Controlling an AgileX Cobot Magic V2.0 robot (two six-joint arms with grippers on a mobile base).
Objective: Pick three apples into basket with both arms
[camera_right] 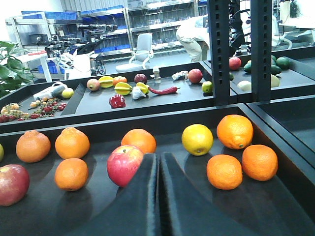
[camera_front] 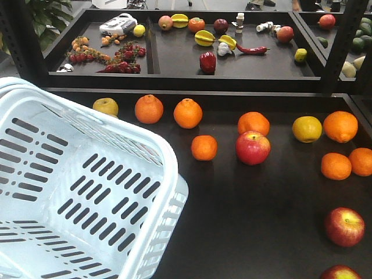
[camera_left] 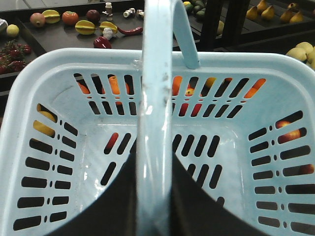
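The pale blue basket [camera_front: 87,174] hangs tilted over the left of the dark tray, and nothing lies inside it. My left gripper [camera_left: 155,196] is shut on the basket's handle [camera_left: 155,98], one dark finger on each side. One red apple [camera_front: 253,147] rests mid-tray. A second apple [camera_front: 344,226] and a third apple [camera_front: 340,272] lie at the right front. My right gripper [camera_right: 158,164] is shut and holds nothing, low over the tray. The nearest apple [camera_right: 124,164] sits just left of its tips, and another apple [camera_right: 12,183] lies at the far left.
Several oranges [camera_front: 149,108] and a yellow fruit [camera_front: 306,128] are scattered around the apples. A raised back tray [camera_front: 232,64] holds assorted fruit and vegetables. Black frame posts [camera_front: 343,40] stand at the right, and the tray's side wall [camera_right: 290,147] rises close by.
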